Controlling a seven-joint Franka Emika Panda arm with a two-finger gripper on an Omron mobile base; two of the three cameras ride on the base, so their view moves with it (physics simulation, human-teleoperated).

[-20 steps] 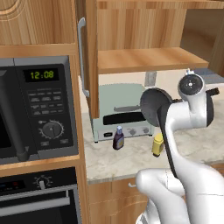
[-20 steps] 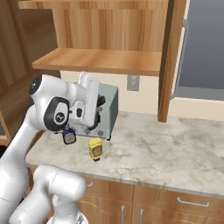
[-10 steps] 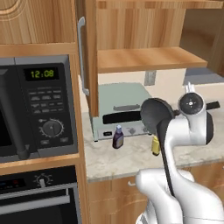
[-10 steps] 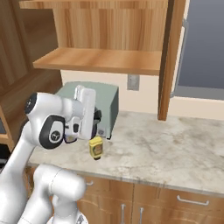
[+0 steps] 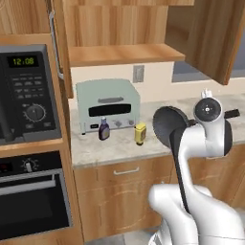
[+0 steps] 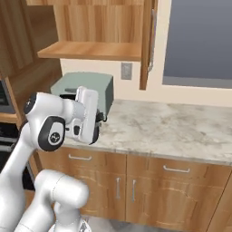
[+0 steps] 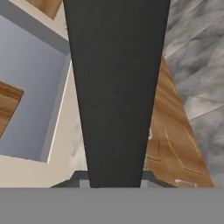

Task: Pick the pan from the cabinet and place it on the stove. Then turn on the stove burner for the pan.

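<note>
Now the whole scene sits further left than a second ago, so the camera has moved. The hand (image 6: 96, 118) is closed on the pan's (image 5: 167, 125) straight dark handle, which runs up the middle of the hand view. Its round body is tipped on edge beside the wrist, in the air before the worktop (image 5: 115, 146), below the open cabinet (image 5: 124, 52).

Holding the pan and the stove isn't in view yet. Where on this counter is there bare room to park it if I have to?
The marble counter is bare from the toaster oven rightward, below the window. It is crowded in front of the toaster oven, where a purple bottle and a yellow jar stand. The pincer grips the pan.
</note>
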